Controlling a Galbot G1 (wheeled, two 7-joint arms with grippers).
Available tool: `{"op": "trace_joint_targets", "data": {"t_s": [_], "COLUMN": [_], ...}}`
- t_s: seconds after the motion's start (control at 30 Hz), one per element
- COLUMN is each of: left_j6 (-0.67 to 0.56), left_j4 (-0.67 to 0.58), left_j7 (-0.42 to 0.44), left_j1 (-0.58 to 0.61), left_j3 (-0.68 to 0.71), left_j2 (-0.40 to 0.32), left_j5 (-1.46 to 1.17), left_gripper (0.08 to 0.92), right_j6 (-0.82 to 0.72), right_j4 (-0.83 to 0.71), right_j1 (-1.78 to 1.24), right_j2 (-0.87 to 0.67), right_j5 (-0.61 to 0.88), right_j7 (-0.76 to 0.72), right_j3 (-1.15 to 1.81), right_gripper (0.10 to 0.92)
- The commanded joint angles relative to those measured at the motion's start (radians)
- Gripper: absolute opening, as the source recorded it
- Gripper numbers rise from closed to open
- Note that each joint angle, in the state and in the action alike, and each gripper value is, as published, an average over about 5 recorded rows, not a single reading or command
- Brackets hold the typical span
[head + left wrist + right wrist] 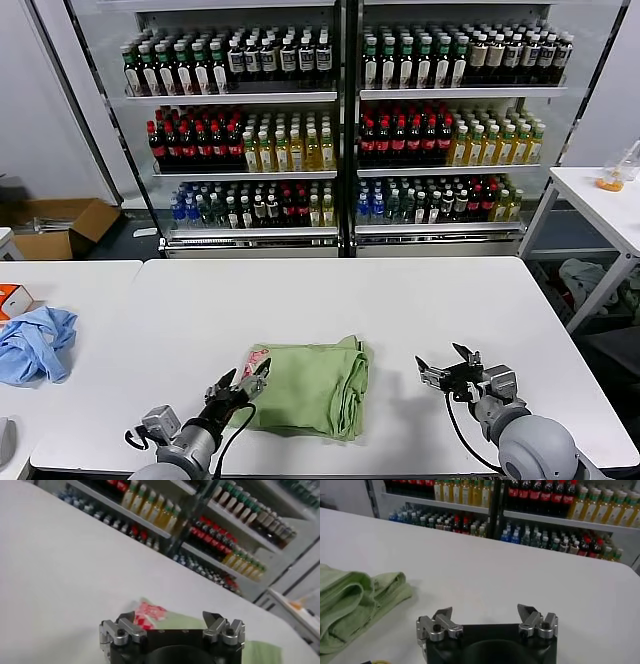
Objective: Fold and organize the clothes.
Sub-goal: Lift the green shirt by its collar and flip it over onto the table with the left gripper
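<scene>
White table (420, 310) — folded polo shirt (310, 385) between open fingers.

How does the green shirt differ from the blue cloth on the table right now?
The green shirt is folded into a flat, layered bundle; the blue cloth lies crumpled and unfolded. The shirt sits near the table's front edge between the left gripper and right gripper, both open and empty; the cloth lies far off on the robot's left. The shirt shows a red-and-white print; the cloth looks plain. Both are soft fabric.
</scene>
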Motion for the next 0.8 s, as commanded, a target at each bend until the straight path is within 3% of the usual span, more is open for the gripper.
{"op": "trace_joint_targets", "data": {"t_s": [0.03,0.43,0.8], "left_j6": [0.014,0.018,0.027], "left_j4": [0.054,0.106,0.157], "left_j7": [0.004,0.059,0.097], "left_j1": [-0.001,-0.020,-0.051], "left_j3": [-0.015,0.034,-0.016], "left_j2": [0.001,-0.017,-0.018], "left_j5": [0.043,0.040,-0.177], "left_gripper": [0.823,0.817,0.532], "right_j6": [0.000,0.002,0.002], "right_j4": [0.002,-0.002,-0.005], "right_j1": [-0.001,-0.007,-0.005], "right_j2": [-0.002,-0.002,-0.007], "right_j5": [0.000,0.001,0.006], "right_j7": [0.001,0.001,0.001], "right_j3": [0.005,0.012,0.015], "right_gripper": [0.823,0.823,0.823]}}
